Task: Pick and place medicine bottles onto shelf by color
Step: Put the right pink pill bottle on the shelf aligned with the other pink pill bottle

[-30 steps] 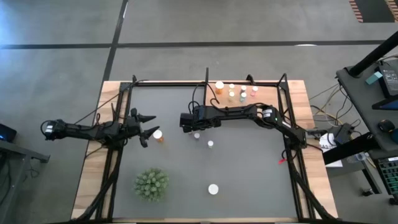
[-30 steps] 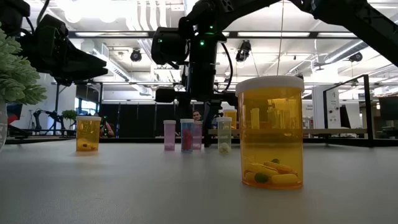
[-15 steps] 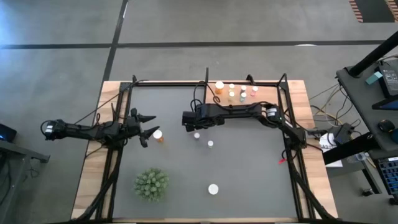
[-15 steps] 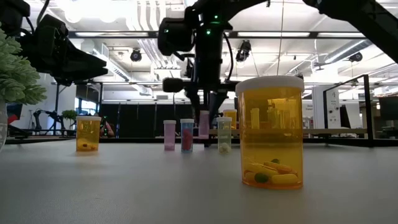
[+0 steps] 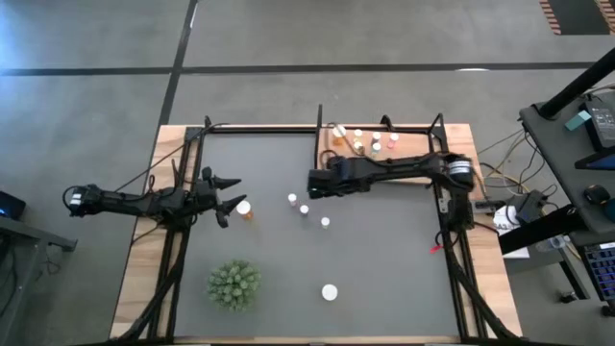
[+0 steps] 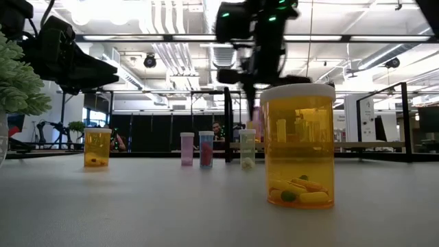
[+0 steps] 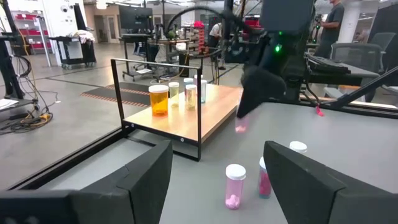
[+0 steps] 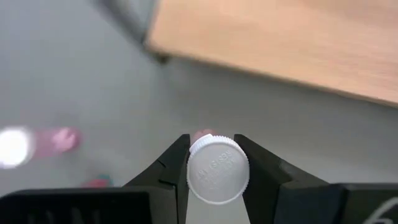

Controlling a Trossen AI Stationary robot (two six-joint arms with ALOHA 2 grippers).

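The right gripper [image 8: 216,167] is carrying a pink bottle [image 8: 217,169], fingers clamped on it just under the white cap, above the mat [image 5: 384,259] near the shelf [image 5: 404,146]. The bottle hangs upright, long axis vertical, cap up. Next it likely needs lowering beside the pink ones. The left gripper [image 5: 227,192] waits with fingers apart near an orange bottle [image 5: 245,209].

Both arms are running dark, slim, multi-jointed links with black cabling trailing along them. Right arm [image 5: 399,171] is showing a silver ring joint and a lit green LED. Right end effector [image 8: 211,175] is showing black, wedge-shaped tapered fingers.
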